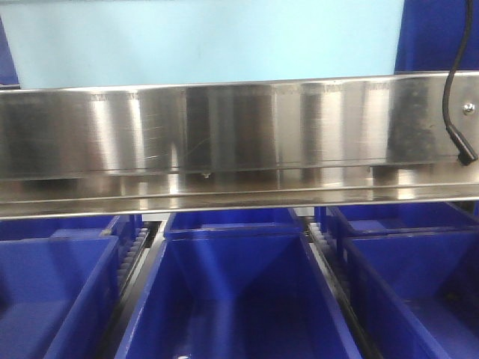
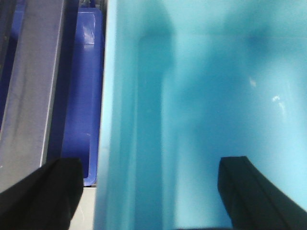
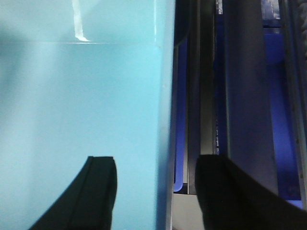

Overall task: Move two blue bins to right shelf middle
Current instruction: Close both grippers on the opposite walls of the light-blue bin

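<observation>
Front view has the pale bin [image 1: 209, 37] above the steel rail [image 1: 224, 127], dark bins [image 1: 232, 299] beneath. Left gripper [image 2: 148, 163] and right gripper [image 3: 157, 160] each straddle a side wall, jaws wide, not pinching. Best to clamp both evenly and keep it level over the rail.

Brushed, reflective metal seen on shelf rail [image 1: 239, 127]; smooth glossy plastic on pale aqua bin [image 2: 216, 96]; shiny plastic on dark blue bins [image 1: 232, 299].
</observation>
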You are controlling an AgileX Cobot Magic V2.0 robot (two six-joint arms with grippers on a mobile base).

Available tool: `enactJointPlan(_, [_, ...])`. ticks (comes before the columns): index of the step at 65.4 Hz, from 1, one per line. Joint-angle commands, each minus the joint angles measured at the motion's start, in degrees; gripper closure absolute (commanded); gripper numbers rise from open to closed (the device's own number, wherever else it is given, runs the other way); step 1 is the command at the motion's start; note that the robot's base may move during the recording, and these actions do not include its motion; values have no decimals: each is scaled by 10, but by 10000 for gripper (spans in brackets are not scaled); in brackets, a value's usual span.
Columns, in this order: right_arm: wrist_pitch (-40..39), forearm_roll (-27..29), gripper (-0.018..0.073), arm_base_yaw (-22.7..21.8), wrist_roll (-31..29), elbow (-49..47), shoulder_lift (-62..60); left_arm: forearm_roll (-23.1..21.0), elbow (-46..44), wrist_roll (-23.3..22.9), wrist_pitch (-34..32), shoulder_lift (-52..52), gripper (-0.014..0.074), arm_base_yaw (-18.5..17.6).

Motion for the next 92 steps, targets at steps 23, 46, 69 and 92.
enactJointPlan(23, [-5, -10, 294, 23, 31, -3, 0, -1, -1, -5, -2, -5, 121, 1])
enactJointPlan(46, [-5, -19, 294, 27, 36, -3, 0, -1, -1, -5, -2, -5, 121, 1])
enactJointPlan(69, [-5, -44, 294, 39, 38, -3, 1, -1, -1, -5, -2, -5, 121, 1])
enactJointPlan(92, [-5, -45, 452, 39, 43, -3, 1, -6, -1, -5, -2, -5, 255, 1])
